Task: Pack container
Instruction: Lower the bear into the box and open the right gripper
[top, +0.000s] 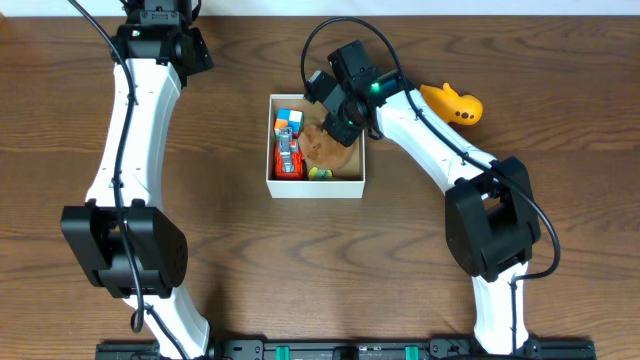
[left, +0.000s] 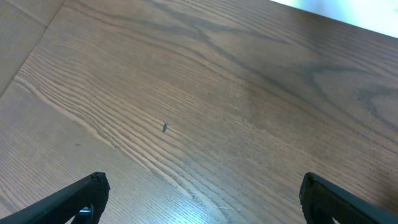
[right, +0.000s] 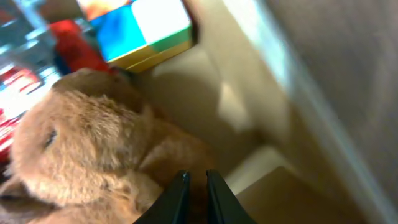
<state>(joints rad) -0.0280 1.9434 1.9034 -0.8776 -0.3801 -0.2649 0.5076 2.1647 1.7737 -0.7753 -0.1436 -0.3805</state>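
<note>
- The container (top: 318, 187) sits mid-surface, between the two arms and closer to the right one.
- It already holds a colour cube (top: 288, 122), a red toy truck (top: 288, 158) and a brown plush toy (top: 330, 150).
- The right hand (right: 194, 186) is down inside the container, against the plush toy near the wall on the robot's right. Its fingers are drawn narrow, almost together. The wrist view does not settle whether any fur is caught between them.
- The left hand (left: 204, 190) hangs over bare wood (left: 186, 93) at the far left, fingers spread wide and holding nothing.
- One yellow toy (top: 452, 103) lies loose on the surface, outside the container.
- This toy is probably the next pick. It lies to the right of the container, just past the right forearm, so the right hand would have to lift out and swing outward.
- Its long axis runs roughly side to side, tilting slightly toward the robot at its outer end, so fingers closing across the narrow body would suit it.
- The right arm is clearly the nearer one. The left is well apart, with the container between it and the toy.
</note>
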